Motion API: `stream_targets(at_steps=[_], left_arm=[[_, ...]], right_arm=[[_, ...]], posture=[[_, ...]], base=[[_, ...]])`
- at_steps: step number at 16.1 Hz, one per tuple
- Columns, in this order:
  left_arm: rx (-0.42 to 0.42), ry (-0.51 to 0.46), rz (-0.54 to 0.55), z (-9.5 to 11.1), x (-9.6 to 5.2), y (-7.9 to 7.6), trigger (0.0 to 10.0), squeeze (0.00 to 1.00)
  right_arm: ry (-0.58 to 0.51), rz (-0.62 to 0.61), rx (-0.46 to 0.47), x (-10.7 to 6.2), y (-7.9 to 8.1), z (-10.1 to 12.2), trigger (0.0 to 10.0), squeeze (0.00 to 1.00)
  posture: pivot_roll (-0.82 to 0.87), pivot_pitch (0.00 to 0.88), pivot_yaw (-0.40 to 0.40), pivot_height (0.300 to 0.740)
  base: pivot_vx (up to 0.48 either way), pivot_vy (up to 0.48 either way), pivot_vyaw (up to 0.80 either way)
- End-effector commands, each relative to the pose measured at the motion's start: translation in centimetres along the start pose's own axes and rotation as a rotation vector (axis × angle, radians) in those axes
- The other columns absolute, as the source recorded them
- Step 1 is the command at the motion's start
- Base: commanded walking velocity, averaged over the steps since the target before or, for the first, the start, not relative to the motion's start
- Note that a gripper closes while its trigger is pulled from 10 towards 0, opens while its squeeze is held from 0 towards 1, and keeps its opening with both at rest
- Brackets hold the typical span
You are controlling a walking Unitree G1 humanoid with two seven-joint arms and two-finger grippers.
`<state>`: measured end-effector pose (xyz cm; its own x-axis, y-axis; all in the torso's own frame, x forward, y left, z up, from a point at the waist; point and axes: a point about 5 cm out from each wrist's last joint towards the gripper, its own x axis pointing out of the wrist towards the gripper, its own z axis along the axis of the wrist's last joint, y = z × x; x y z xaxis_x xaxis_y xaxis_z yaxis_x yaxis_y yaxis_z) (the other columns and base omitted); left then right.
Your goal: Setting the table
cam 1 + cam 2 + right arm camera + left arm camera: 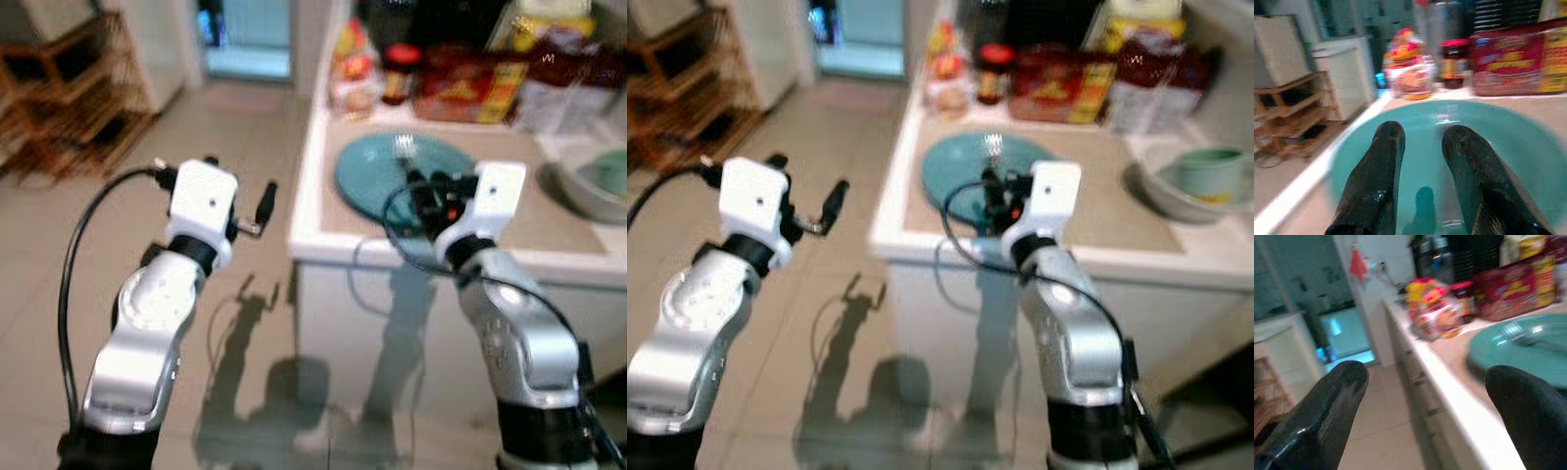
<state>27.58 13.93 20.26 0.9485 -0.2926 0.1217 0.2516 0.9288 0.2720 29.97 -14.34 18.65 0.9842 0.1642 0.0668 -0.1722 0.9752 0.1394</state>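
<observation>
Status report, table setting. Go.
Right tool open over teal plate, empty. Left tool open, off the counter edge above floor. Fork lies on plate. Jars and packets crowd counter's back.

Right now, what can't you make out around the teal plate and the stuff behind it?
- Labels on the red packages: blurred in the eye views.
- Fork on the teal plate: its handle is cut off by the left wrist view's edge.
- Plate's near rim: covered by the right hand in its wrist view.
- Green cup contents: hidden by its wall.
</observation>
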Motion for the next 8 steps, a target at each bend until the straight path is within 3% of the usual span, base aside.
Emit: stream_targets(at_steps=[1,4,5,8], left_arm=[[-0.001,-0.017,-0.025,0.4,0.2,-0.5,10.0,0.0],[-0.002,-0.006,-0.043,0.3,0.2,-0.6,10.0,0.0],[0.008,-0.004,-0.062,0.3,0.2,-0.8,10.0,0.0],[0.001,-0.023,-0.175,0.7,0.2,-1.8,10.0,0.0]], right_arm=[[0.015,-0.035,-0.011,0.3,-0.7,0.2,10.0,0.0],[0.095,-0.112,-0.033,1.2,-1.6,0.1,10.0,0.0],[0.125,-0.138,-0.025,1.6,-2.0,0.0,10.0,1.0],[0.17,-0.141,-0.026,3.5,-2.6,0.6,10.0,1.0]], posture=[[0.13,0.0,-0.033,0.74],[0.14,0.0,-0.033,0.74],[0.13,0.0,-0.028,0.74],[0.13,0.0,-0.018,0.74]], base=[[0.368,0.0,0.0],[0.23,0.0,0.0],[0.0,0.0,0.0],[0.0,0.0,0.0]])
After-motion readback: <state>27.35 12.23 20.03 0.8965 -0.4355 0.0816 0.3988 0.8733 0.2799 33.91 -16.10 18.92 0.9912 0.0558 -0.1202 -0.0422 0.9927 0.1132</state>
